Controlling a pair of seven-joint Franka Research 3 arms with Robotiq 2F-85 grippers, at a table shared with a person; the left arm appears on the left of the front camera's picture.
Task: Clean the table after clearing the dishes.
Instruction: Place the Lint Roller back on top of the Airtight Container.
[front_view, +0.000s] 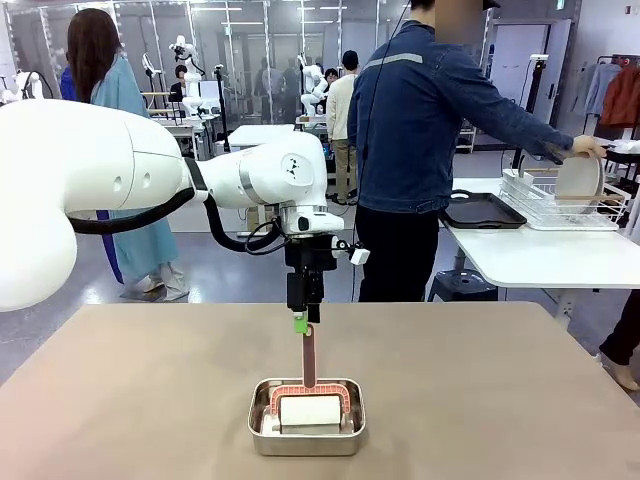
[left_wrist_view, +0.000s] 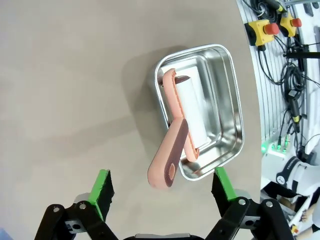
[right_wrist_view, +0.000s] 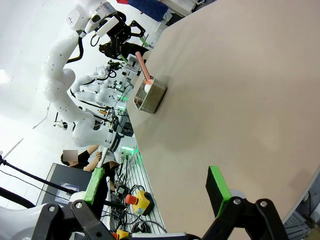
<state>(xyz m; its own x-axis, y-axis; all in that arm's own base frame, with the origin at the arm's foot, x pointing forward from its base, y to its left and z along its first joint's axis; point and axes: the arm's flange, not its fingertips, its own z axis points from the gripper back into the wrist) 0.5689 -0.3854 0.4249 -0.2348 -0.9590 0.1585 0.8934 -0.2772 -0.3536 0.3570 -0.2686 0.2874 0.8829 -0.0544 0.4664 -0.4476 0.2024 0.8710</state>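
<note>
Looking across the tan worktop (front_view: 150, 400) from the fixed camera, I see my left arm reaching in over the middle, its gripper (front_view: 301, 323) pointing straight down. Directly beneath those jaws stands the pink handle of a lint roller (front_view: 309, 362), its white roll resting in a small steel pan (front_view: 306, 432).

From the left wrist camera, the left gripper (left_wrist_view: 162, 185) has its jaws spread wide apart, one green pad on either side. The roller's handle end (left_wrist_view: 166, 172) sits between them, just ahead of the pads, and I cannot see either pad touching it. The steel pan (left_wrist_view: 227, 100) lies beyond the jaws, with the roller's white roll (left_wrist_view: 192, 102) lying inside it and the handle slanting out over the rim.

From the right wrist camera, the right gripper (right_wrist_view: 157, 187) also has its jaws wide apart, with nothing between them. Bare worktop (right_wrist_view: 240, 90) stretches ahead of them, and the pan (right_wrist_view: 150, 97) with the roller sits well beyond, below the left arm.

Far past the left jaws, a person in a blue denim jacket (front_view: 420, 130) stands at a white side table (front_view: 540, 255), one hand (front_view: 588, 147) setting a round white plate (front_view: 580, 180) upright into a wire rack (front_view: 545, 205). A dark tray (front_view: 480, 210) lies beside the rack.
</note>
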